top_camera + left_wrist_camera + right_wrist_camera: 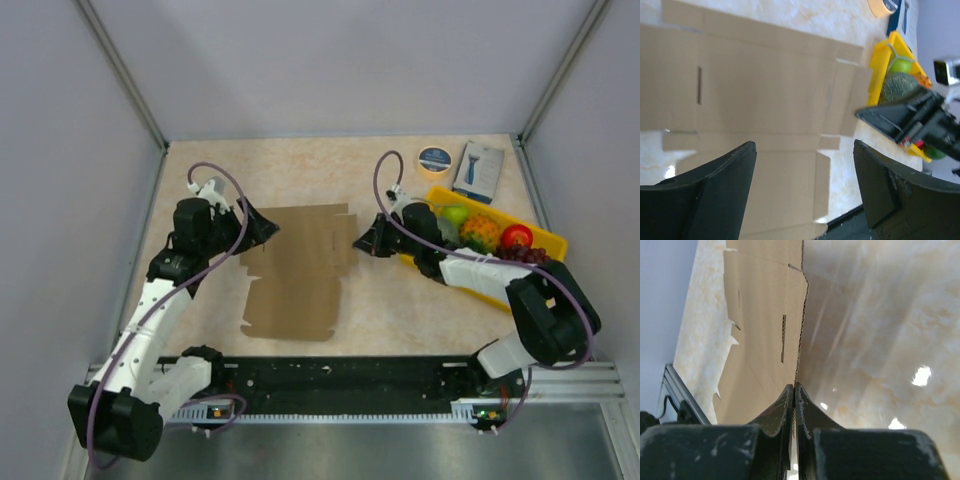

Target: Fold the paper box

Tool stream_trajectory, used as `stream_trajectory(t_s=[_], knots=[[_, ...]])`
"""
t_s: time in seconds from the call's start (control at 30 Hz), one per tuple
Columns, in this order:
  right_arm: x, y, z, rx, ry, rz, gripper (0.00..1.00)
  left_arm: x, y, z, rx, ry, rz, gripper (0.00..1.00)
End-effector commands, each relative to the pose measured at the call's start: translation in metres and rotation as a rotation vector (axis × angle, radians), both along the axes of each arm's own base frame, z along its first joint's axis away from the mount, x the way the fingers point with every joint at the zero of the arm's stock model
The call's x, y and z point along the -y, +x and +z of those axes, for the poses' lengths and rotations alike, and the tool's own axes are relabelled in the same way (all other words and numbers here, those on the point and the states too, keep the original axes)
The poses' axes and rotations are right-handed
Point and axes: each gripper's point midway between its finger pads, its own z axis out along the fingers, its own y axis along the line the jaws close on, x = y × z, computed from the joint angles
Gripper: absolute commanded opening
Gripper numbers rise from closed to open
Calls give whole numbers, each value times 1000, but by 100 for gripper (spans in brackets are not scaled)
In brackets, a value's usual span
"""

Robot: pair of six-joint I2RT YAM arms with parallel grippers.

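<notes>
Right claw (794, 386) pinches edge of flat brown cardboard die-cut sheet (300, 270), probably to start fold; left claw (805, 150) wide, empty.

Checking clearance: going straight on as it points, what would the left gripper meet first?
The left gripper, open, would likely first meet the flat paper box; the right gripper lies beyond.

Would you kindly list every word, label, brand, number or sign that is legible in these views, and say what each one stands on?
No text can be read in any view.
The blue-and-white box carries print on its face, too small and blurred to read.
The round roll shows a blue patch at its centre, too blurred to read.
The paper box is plain brown, with no print visible.
</notes>
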Motion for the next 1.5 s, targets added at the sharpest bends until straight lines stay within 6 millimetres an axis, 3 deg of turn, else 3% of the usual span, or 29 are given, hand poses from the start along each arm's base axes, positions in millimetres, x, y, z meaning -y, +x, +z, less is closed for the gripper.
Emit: stream_trajectory(t_s=[0.0, 0.1, 0.23, 0.37, 0.43, 0.57, 0.8, 0.87, 0.9, 1.03, 1.13, 1.33, 1.47], knots=[[24, -18, 2, 57, -68, 54, 0, -15, 32, 2, 76, -23, 133, 82], [37, -19, 4, 50, -52, 60, 0, -27, 39, -10, 81, -7, 210, 82], [50, -21, 5, 58, -55, 65, 0, -24, 29, -23, 82, -42, 197, 80], [48, -21, 16, 92, -26, 94, 0, -5, 3, -43, 66, -91, 62, 79], [46, -20, 21, 117, -23, 109, 0, -8, -6, -58, 30, -71, 63, 79], [45, -21, 33, 165, 2, 145, 0, -13, -13, -59, 52, -48, 79, 79], [51, -24, 55, 216, 50, 178, 0, -35, 13, -59, 30, -51, 209, 86], [54, -24, 58, 214, 71, 183, 0, -35, 19, -65, 1, -118, 210, 86], [54, -25, 60, 214, 80, 189, 0, -34, 27, -56, 49, -143, 200, 86], [56, -30, 65, 216, 112, 223, 0, -22, 39, -52, 99, -195, 107, 85], [60, -29, 67, 220, 121, 215, 0, -19, 45, -66, 60, -183, 74, 83], [63, -26, 70, 212, 167, 219, 0, -24, 49, -114, -72, -134, 63, 77], [62, -24, 66, 200, 170, 225, 0, -21, 54, -115, -38, -155, 49, 78]])
